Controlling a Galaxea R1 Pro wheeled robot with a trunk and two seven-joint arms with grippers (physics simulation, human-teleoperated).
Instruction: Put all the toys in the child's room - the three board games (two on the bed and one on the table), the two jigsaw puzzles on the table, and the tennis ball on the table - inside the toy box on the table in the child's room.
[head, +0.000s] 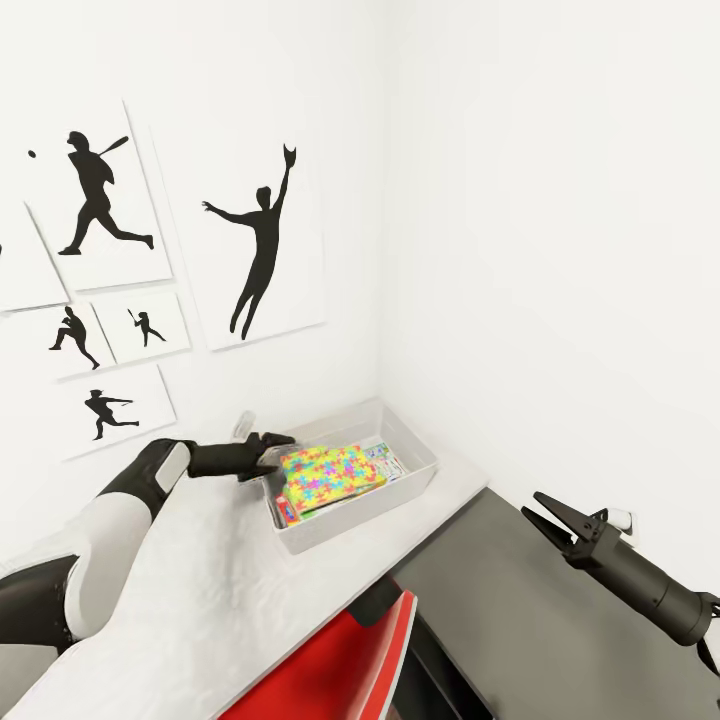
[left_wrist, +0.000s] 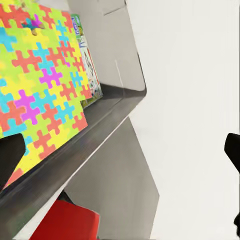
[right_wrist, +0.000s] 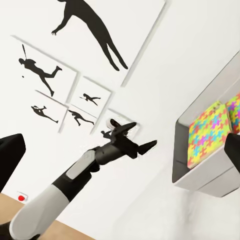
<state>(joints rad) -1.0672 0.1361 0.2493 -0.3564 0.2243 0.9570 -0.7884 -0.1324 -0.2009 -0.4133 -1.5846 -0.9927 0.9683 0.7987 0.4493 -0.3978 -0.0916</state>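
you look to be at the end of a drop into the toy box (head: 415, 478): a jigsaw puzzle (head: 325, 478) lies inside it, tilted, on top of a board game (head: 385, 462) whose edge peeks out at the box's right end. the box sits on the white table (head: 200, 590) in the corner, under the baseball posters (head: 262, 240).

your left gripper (head: 268, 452) hangs at the box's left end, just beside the rim and close over the puzzle's near-left corner. its fingers are spread apart and nothing is between them; i cannot tell whether a fingertip touches the puzzle. to finish well, lift straight up and clear of the rim before you swing away, so you don't drag the puzzle or nudge the box.

your right gripper (head: 553, 517) is well apart, off to the right over the dark grey surface, jaws wide and empty. a red chair (head: 340, 665) stands at the table's near edge; mind it when you turn.
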